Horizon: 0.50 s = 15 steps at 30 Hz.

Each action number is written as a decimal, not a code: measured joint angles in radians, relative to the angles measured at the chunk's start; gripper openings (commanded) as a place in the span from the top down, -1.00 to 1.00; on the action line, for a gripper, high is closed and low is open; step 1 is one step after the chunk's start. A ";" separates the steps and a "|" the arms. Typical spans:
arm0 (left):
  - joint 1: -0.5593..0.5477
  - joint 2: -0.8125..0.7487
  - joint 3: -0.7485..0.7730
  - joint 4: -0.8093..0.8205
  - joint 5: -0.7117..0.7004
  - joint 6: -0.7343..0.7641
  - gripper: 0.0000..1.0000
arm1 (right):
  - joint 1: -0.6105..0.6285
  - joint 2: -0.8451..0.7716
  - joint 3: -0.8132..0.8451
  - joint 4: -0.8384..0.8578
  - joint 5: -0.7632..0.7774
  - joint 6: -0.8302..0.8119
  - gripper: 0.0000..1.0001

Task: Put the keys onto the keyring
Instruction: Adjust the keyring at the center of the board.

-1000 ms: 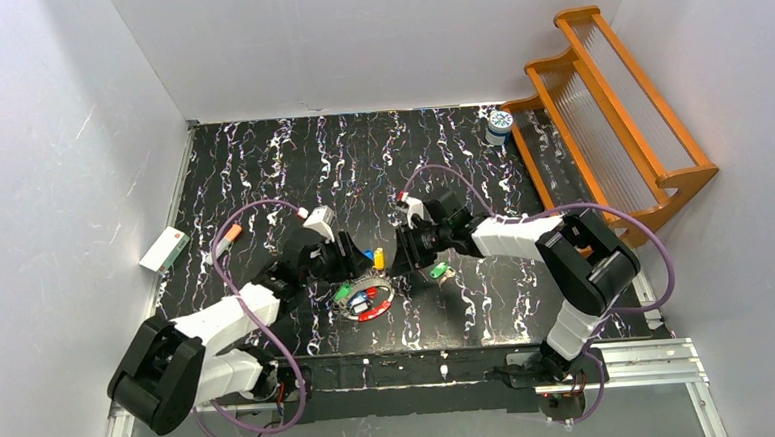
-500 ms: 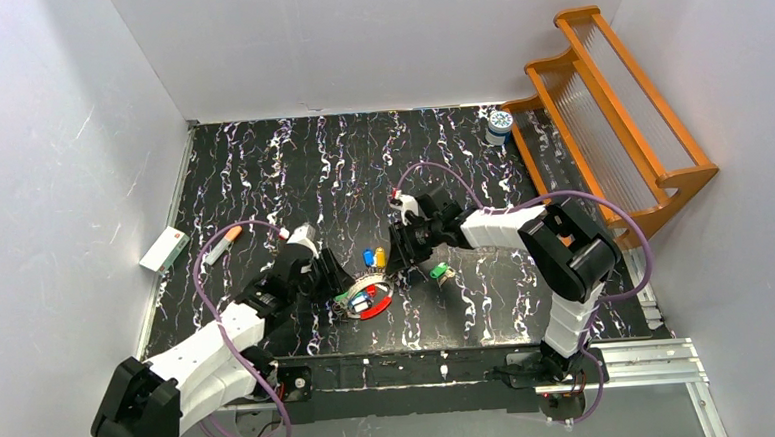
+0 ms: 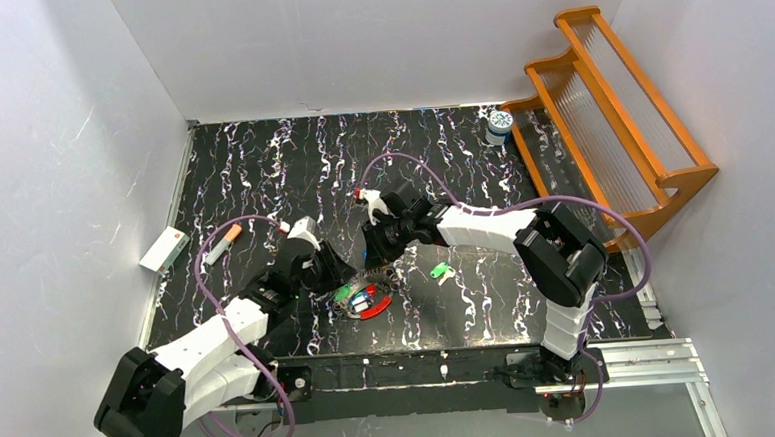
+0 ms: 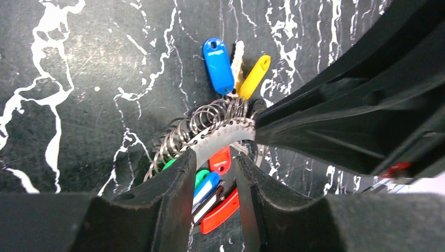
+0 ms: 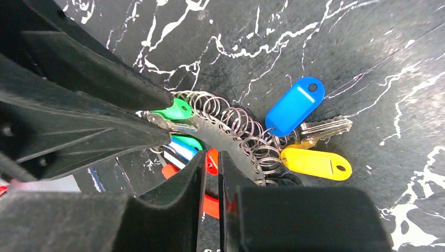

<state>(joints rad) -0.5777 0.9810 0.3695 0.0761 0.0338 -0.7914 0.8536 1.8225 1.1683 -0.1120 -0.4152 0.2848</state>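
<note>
The keyring point(image 3: 372, 301) lies on the black mat, a perforated silvery band point(image 4: 223, 135) with small wire loops and coloured keys on it. In the left wrist view blue point(image 4: 218, 58) and yellow point(image 4: 254, 77) key tags lie outside the band; red, green and blue ones lie inside. My left gripper point(image 4: 215, 160) has the band running across between its fingertips and is closing on it. My right gripper point(image 5: 211, 155) comes from the opposite side, jaws almost together, pinching the band's edge. A loose green key point(image 3: 440, 270) lies to the right of the ring.
A wooden rack point(image 3: 609, 117) stands at the back right with a white-and-blue jar point(image 3: 500, 122) beside it. A white box point(image 3: 164, 249) and an orange-tipped pen point(image 3: 223, 241) lie at the left edge. Grey walls enclose the mat.
My right gripper has moved left onto the ring, now covering the blue and yellow tags from above. Both pairs of jaws have narrowed on the band. The left arm has shifted slightly over the ring.
</note>
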 measured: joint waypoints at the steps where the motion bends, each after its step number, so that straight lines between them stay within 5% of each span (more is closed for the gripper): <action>1: 0.000 0.005 -0.002 0.018 0.001 -0.011 0.44 | 0.004 0.008 0.002 0.001 -0.002 0.000 0.58; 8: 0.000 0.019 -0.100 0.150 0.010 -0.098 0.53 | 0.004 0.067 0.000 -0.019 0.002 0.004 0.59; 15: 0.000 -0.014 -0.127 0.076 -0.040 -0.135 0.55 | 0.004 0.069 0.000 -0.042 0.045 0.000 0.59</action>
<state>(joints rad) -0.5781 0.9668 0.2424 0.1520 -0.0059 -0.9264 0.8577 1.8912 1.1687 -0.1535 -0.3698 0.2852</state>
